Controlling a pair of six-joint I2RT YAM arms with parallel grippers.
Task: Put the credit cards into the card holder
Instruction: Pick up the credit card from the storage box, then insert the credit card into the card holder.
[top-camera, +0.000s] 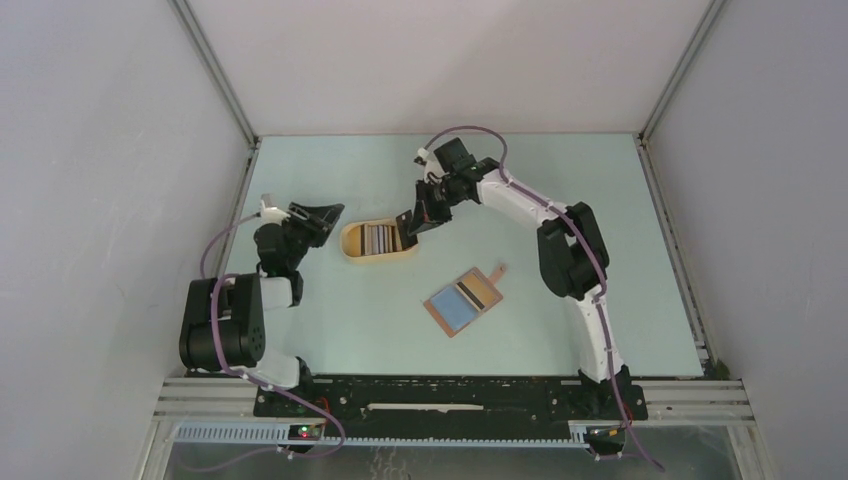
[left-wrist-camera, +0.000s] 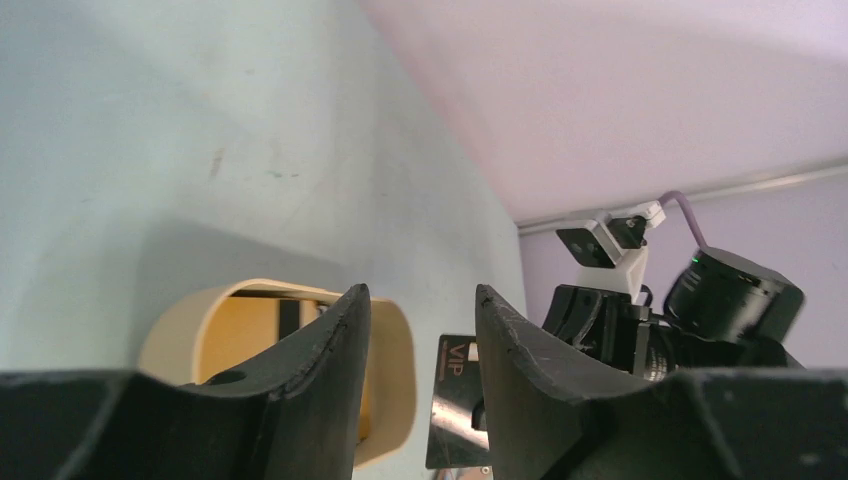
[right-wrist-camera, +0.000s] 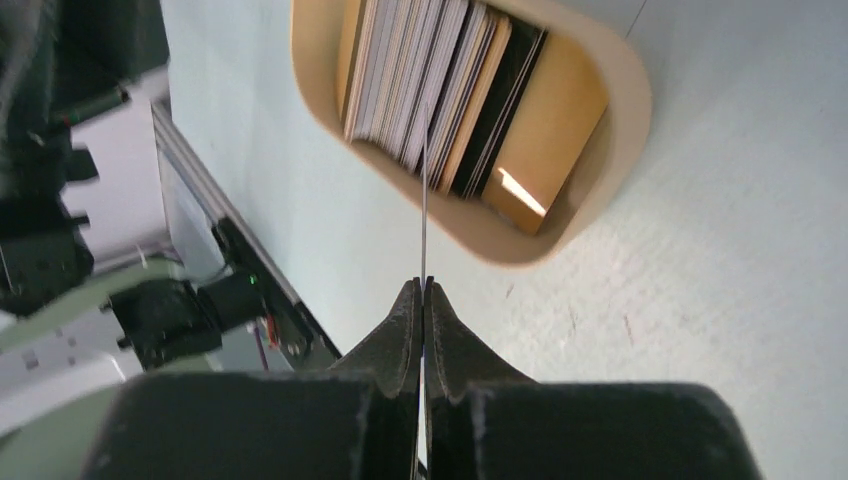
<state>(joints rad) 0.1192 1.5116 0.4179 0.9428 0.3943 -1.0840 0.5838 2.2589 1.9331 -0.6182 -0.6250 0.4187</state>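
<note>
Pale green surface (top-camera: 560, 200), white walls on three sides. A yellow oval tray (top-camera: 352, 240) sits left of ctr w/ cards (top-camera: 380, 238) standing on edge inside. The right claw (right-wrist-camera: 423, 290) is at the tray's right end, pinched tight on one dark card (left-wrist-camera: 450, 410) (marked VIP, seen edge-on from the wrist cam), its far edge pointing over the stack. The holder (top-camera: 463, 301) lies open flat nearer the arm bases, right of the tray and apart from it, blue-grey inside up, tab toward the far right. The left claw (top-camera: 328, 214) hovers just left of the tray, approx. half open, nothing between its fingers.
</note>
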